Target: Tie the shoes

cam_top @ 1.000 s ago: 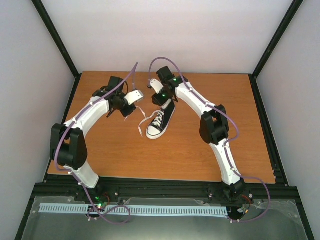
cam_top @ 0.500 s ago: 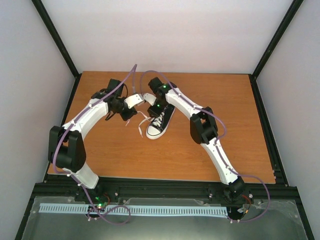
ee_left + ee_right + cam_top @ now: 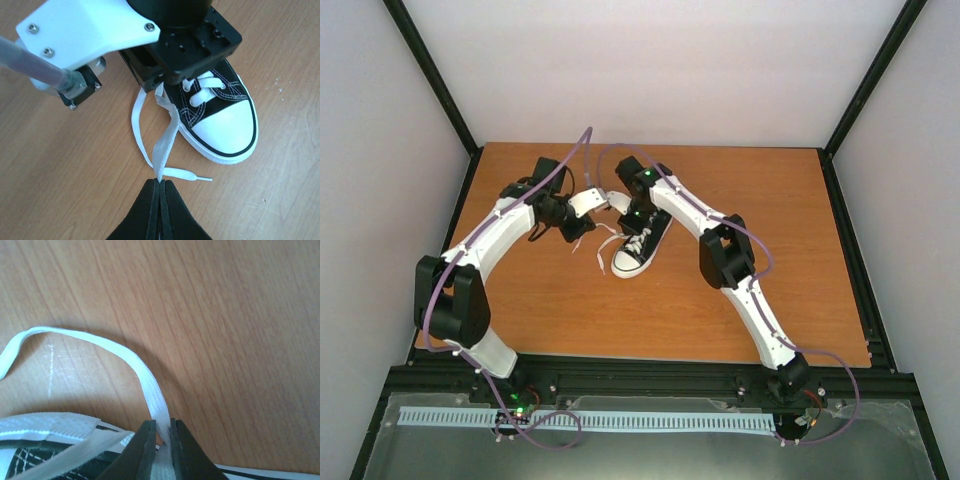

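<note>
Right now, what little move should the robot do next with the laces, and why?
Probably cross the two held strands over the shoe. The left tool and right tool are each shut on white lace, and I see no knot yet, so crossing would start one.

Black canvas with white contrast stitching on the small low-top sneaker (image 3: 215, 112), set off by a glossy white rubber toe cap (image 3: 227, 131), a white sole edged with a thin black stripe, and flat plain-white woven laces (image 3: 168, 135). Warm orange-brown wood grain with fine darker streaks across the table top (image 3: 720, 300). White shells with black joints on the left arm (image 3: 490, 240) and right arm (image 3: 685, 205), lilac cables (image 3: 582, 150) trailing from them, and matte black on the left gripper (image 3: 160, 182) and right gripper (image 3: 162, 425).
</note>
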`<state>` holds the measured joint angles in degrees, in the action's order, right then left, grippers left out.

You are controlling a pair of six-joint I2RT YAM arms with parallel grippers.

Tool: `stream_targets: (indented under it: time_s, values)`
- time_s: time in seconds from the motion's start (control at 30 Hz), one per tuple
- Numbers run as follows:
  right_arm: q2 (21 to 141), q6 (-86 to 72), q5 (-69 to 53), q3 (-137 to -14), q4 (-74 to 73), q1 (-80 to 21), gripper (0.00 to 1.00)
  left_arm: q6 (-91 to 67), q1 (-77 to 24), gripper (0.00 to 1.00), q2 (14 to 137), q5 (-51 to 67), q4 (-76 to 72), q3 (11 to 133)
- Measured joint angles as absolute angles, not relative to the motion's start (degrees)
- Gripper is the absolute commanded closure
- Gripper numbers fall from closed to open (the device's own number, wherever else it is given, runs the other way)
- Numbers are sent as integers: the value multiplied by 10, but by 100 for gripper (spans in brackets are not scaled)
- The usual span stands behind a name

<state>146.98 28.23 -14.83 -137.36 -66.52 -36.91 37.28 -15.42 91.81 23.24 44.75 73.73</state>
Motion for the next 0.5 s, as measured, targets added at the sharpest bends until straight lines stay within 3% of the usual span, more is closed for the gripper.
stream_targets:
  time_s: [0.1,0.3,0.5]
  values:
    - [1464,275,-158,-1373,-659,-368,97,368,-154,99,924,232,447,755]
    - [1400,262,-186,-1337,-624,-363,92,362,-154,99,945,236,445,793]
    - [1331,248,-207,-1285,-587,-352,93,362,-154,99,950,252,446,806]
